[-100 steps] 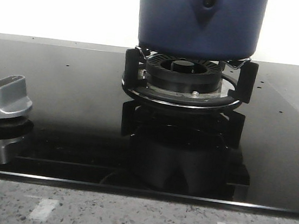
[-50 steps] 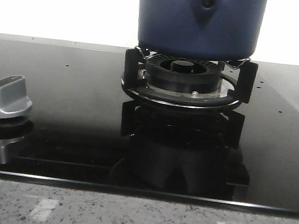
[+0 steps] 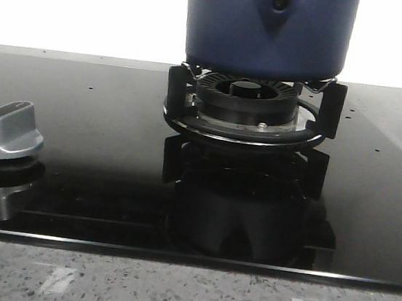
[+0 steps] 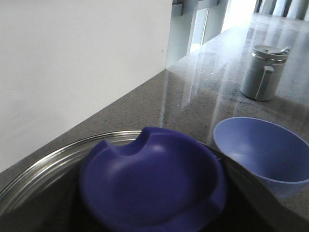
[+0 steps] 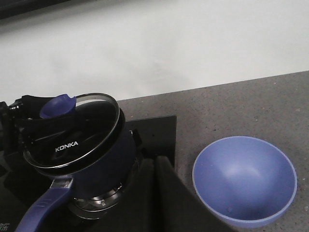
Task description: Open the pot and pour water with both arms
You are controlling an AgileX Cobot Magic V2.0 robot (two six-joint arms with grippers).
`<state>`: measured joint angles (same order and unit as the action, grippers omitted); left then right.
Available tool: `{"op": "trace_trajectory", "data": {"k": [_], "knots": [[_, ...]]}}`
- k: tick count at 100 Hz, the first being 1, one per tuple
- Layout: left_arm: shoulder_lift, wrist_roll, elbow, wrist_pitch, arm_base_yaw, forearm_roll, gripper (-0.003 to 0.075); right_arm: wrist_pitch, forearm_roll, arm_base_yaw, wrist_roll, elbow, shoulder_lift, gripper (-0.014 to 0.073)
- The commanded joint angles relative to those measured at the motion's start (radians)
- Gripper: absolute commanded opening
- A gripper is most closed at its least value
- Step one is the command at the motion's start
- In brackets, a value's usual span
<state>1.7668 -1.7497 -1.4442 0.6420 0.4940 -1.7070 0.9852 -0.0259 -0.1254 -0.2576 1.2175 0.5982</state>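
The dark navy pot (image 3: 267,26) stands on the gas burner (image 3: 246,108), its top cut off in the front view. In the right wrist view the pot (image 5: 104,162) carries a glass lid (image 5: 72,140) with a blue knob (image 5: 58,105), and its blue handle (image 5: 46,208) sticks out. My left gripper (image 5: 29,113) reaches in over the lid. Its dark fingers flank the knob (image 4: 152,188) and press on both sides. My right gripper (image 5: 154,162) hangs shut and empty between pot and bowl. No gripper shows in the front view.
A lighter blue bowl (image 5: 244,181) sits on the grey counter beside the stove, also seen as the bowl (image 4: 263,152). A grey lidded jug (image 4: 264,72) stands farther along. A silver stove knob (image 3: 9,130) rises from the black glass cooktop (image 3: 101,131). A white wall runs behind.
In the front view the pot and burner stay put. Only a faint curved reflection in the glass in front of the burner has shifted a little.
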Motion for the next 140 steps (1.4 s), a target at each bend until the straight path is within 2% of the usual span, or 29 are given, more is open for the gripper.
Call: {"op": "trace_trajectory", "data": {"k": [1, 25, 94, 140], "knots": [[-0.051, -0.003, -0.041, 0.009, 0.008, -0.081, 0.0388, -0.067, -0.005, -0.016, 0.011, 0.023, 0.003, -0.007], [-0.051, -0.003, -0.041, 0.006, 0.008, -0.081, 0.0388, -0.076, -0.036, -0.059, 0.013, 0.021, 0.003, -0.007], [-0.051, -0.003, -0.041, 0.023, 0.009, -0.064, 0.0388, -0.195, -0.03, -0.058, 0.013, -0.107, -0.002, -0.007], [-0.051, -0.003, -0.041, 0.113, 0.009, -0.039, 0.0388, -0.208, -0.03, -0.06, 0.013, -0.107, -0.002, -0.007]]}}
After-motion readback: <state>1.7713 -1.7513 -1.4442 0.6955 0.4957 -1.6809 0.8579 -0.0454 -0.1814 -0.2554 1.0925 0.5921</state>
